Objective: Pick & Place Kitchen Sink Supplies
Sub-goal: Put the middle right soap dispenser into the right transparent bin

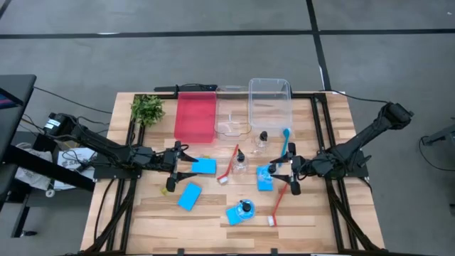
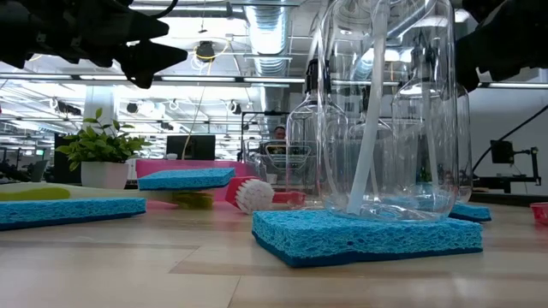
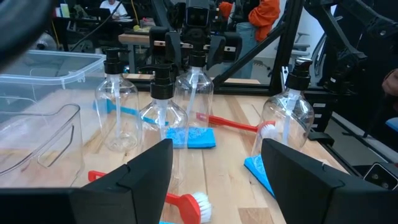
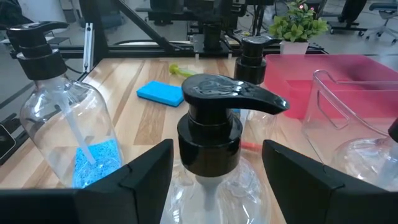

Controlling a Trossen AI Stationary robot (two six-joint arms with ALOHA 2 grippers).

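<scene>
My left gripper [image 1: 180, 168] is open and empty, just left of a blue sponge [image 1: 205, 166] propped up on a yellow-green thing. My right gripper [image 1: 290, 174] is open, its fingers [image 4: 148, 173] standing either side of a clear bottle with a black pump cap [image 4: 211, 124], without touching it. That bottle stands on a blue sponge [image 1: 265, 178]. Another bottle [image 1: 245, 208] stands on a sponge [image 2: 368, 235] near the front edge. Two more bottles [image 1: 240, 162] [image 1: 261, 141] stand mid-table. Another sponge [image 1: 189, 196], two red brushes [image 1: 229, 168] [image 1: 277, 203] and a blue brush [image 1: 286, 142] lie flat.
A red tray [image 1: 195, 117] and two clear trays [image 1: 269, 105] [image 1: 232, 112] stand along the far edge. A leafy plant sprig [image 1: 147, 109] stands at the far left corner. Bare wood lies at the near left and near right corners.
</scene>
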